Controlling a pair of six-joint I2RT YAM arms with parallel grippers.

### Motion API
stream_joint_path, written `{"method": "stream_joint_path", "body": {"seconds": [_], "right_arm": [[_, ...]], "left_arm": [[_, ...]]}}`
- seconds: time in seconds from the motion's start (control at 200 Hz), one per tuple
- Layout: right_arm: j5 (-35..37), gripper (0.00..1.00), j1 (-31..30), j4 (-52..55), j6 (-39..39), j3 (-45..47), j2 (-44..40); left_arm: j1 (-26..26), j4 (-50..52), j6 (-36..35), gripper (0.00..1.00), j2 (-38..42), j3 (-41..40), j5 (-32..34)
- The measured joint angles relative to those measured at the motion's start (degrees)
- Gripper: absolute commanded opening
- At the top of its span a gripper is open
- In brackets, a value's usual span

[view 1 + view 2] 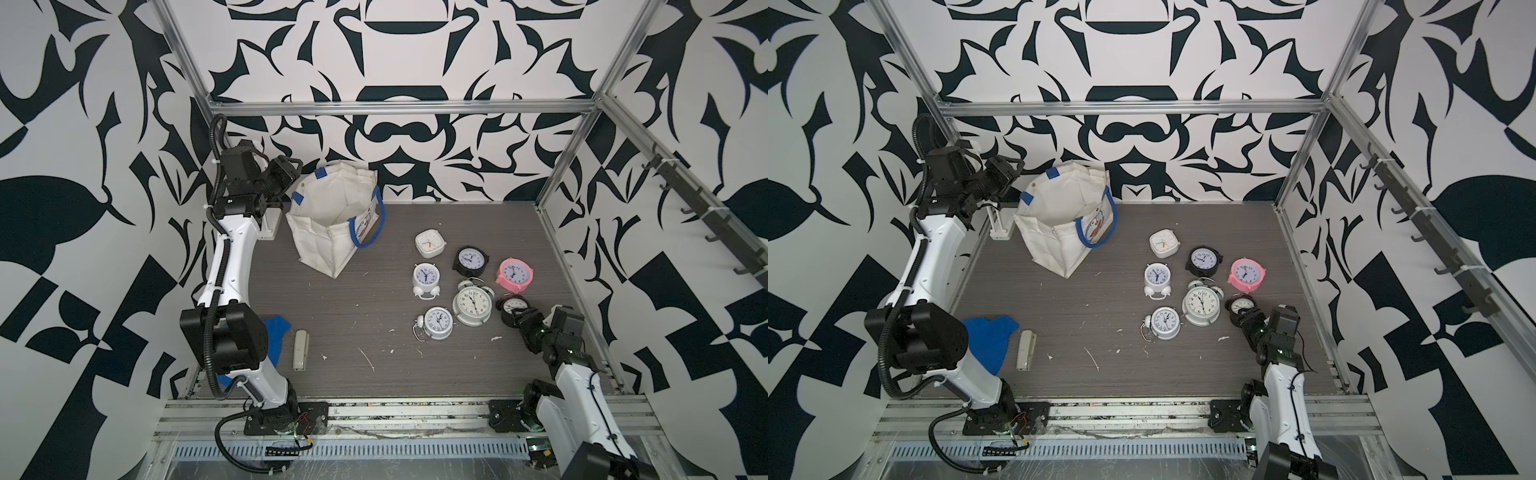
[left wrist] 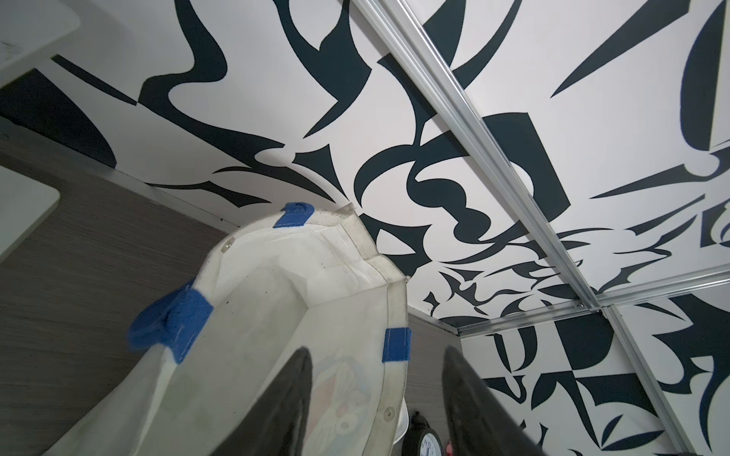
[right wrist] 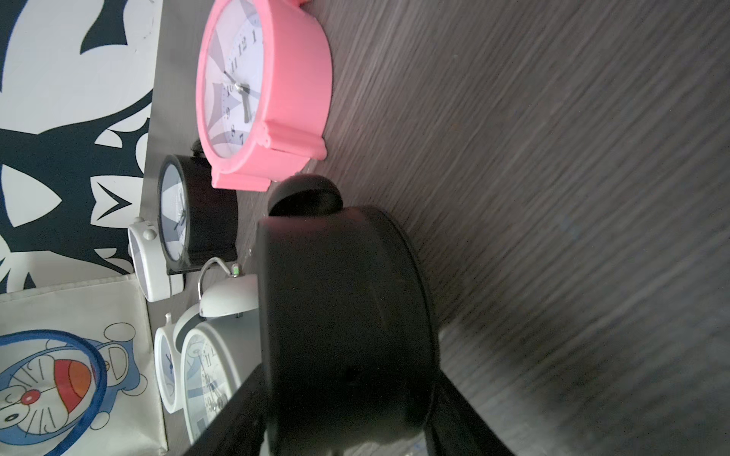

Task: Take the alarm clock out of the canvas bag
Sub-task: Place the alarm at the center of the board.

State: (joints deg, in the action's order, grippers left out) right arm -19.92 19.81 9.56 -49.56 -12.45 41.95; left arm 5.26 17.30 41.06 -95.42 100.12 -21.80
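Observation:
The off-white canvas bag (image 1: 328,232) (image 1: 1054,237) with blue handles stands open at the table's back left. What shows of its inside is only cloth. My left gripper (image 1: 291,166) (image 2: 375,355) hangs open above the bag's left rim (image 2: 276,316), with nothing between its fingers. A black alarm clock (image 1: 509,303) (image 1: 1237,304) (image 3: 343,296) lies on the table at the right, beside a big white clock. My right gripper (image 1: 517,313) (image 3: 347,379) is low at the near side of that clock. Its fingers flank the clock's body closely, with a thin seam of light at each side.
Several other clocks lie in a cluster at the right: pink (image 1: 514,274), black round (image 1: 471,259), white square (image 1: 430,244), big white twin-bell (image 1: 473,303). A beige stapler (image 1: 300,350) and a blue cloth (image 1: 276,332) lie front left. A white stand (image 1: 268,226) sits by the bag.

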Motion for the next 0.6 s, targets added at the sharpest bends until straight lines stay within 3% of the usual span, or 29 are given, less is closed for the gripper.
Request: {"method": "stream_joint_path", "body": {"seconds": [0.6], "right_arm": [[-0.94, 0.73, 0.68, -3.02, -0.15, 0.63, 4.24]], "left_arm": [[2.32, 1.84, -1.84, 0.56, 11.93, -9.79, 1.33]]}}
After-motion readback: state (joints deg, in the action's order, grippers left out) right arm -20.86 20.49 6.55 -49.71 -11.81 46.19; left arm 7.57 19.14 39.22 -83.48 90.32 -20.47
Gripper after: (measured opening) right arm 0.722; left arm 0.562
